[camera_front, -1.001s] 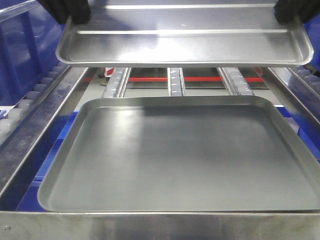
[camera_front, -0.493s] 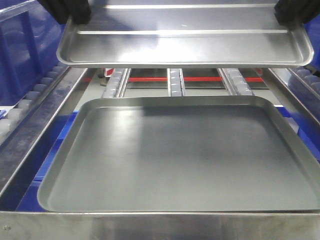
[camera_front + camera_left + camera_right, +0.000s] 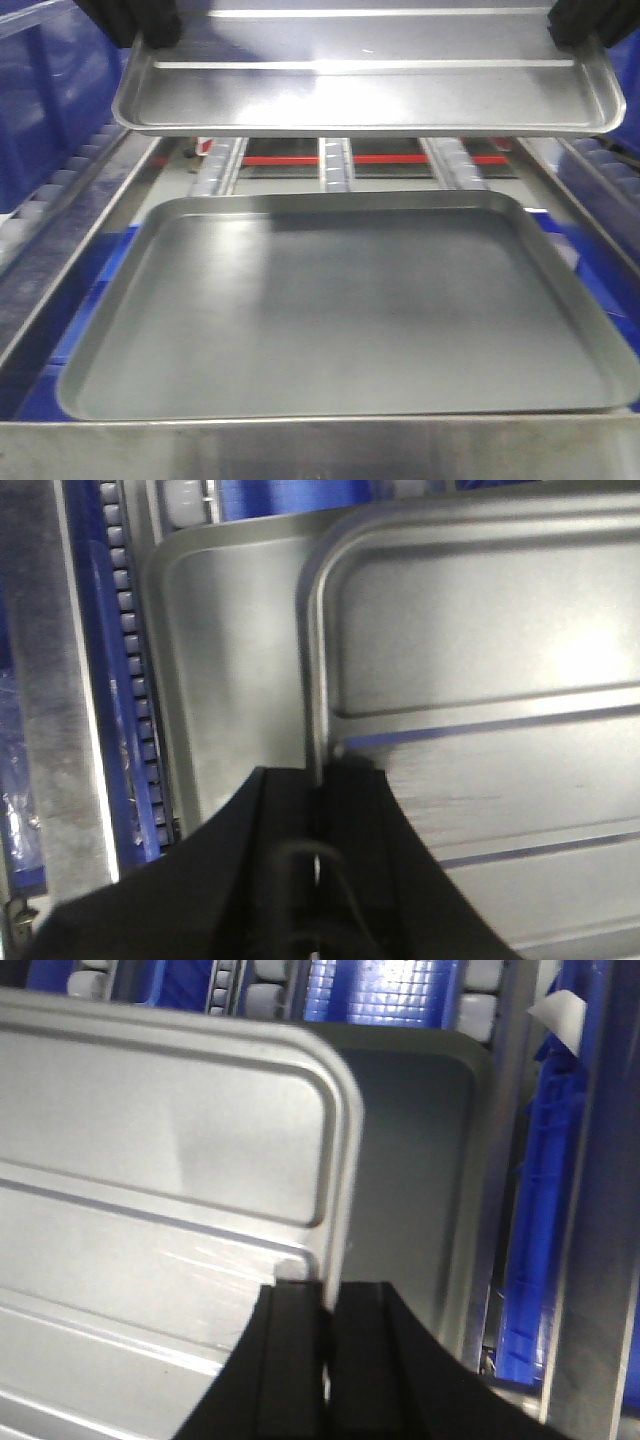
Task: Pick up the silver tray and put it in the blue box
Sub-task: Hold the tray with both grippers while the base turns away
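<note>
The silver tray (image 3: 370, 90) hangs level in the air across the top of the front view, its two long ridges showing. My left gripper (image 3: 152, 32) is shut on the tray's left rim and my right gripper (image 3: 578, 30) on its right rim. In the left wrist view the black fingers (image 3: 275, 820) pinch the rim of the silver tray (image 3: 480, 630). The right wrist view shows the same grip (image 3: 328, 1290) on the silver tray (image 3: 150, 1140). A blue box (image 3: 40, 100) wall shows at the far left, mostly out of frame.
A larger matte grey tray (image 3: 340, 310) lies directly below on steel roller rails (image 3: 335, 165), with a red bar behind them. A steel edge (image 3: 320, 450) runs along the front. More blue plastic (image 3: 530, 1210) lies beside and under the rails.
The grey tray and rails have slid left in the front view and look blurred, while the silver tray and both grippers stay in the same place in frame.
</note>
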`<action>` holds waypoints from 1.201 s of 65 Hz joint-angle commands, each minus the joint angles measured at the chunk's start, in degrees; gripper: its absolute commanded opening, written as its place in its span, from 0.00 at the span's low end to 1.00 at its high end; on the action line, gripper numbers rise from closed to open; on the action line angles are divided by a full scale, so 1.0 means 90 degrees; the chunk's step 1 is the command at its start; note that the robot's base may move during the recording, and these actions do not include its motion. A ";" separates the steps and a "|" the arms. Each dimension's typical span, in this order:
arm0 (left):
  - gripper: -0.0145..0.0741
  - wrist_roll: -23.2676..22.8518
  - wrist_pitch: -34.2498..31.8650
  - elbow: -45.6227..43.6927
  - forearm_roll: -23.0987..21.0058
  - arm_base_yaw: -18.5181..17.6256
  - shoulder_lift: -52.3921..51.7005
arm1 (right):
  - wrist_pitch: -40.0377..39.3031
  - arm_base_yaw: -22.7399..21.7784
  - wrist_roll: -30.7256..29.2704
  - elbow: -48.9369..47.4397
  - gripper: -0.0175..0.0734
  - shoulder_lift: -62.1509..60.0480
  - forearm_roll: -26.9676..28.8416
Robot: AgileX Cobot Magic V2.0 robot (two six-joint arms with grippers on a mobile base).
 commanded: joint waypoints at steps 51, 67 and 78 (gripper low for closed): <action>0.05 0.0091 0.0163 -0.0161 0.0406 -0.0016 -0.0243 | -0.0292 -0.0048 -0.0073 -0.0219 0.26 -0.0184 -0.0346; 0.05 0.0091 0.0163 -0.0161 0.0406 -0.0016 -0.0243 | -0.0292 -0.0048 -0.0073 -0.0219 0.26 -0.0184 -0.0346; 0.05 0.0091 0.0163 -0.0161 0.0406 -0.0016 -0.0243 | -0.0292 -0.0048 -0.0073 -0.0219 0.26 -0.0184 -0.0346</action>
